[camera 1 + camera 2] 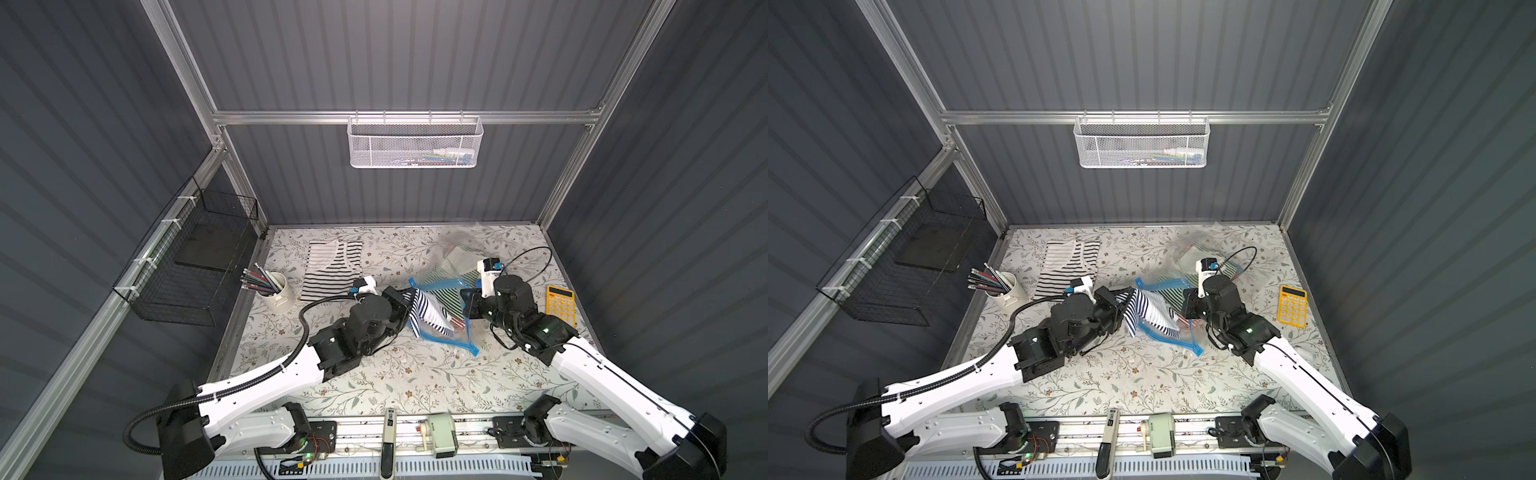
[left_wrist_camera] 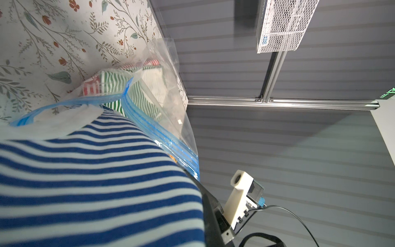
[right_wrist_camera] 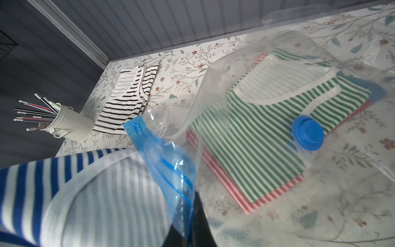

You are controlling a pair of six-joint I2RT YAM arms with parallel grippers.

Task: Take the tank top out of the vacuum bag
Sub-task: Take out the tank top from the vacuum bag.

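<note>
The left gripper [image 1: 405,303] clamps the navy-striped cotton tank top [image 1: 430,318], trailing rightward into the clear plastic vacuum bag [image 1: 451,249]; the right gripper [image 1: 467,301] pinches its blue zip edge [image 1: 440,286].

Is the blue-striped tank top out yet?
Partly out: left gripper pinches the tank top outside; its other end sits within the open vacuum bag.

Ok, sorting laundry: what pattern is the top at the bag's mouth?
Top: blue-white stripes, left wrist view.
</note>
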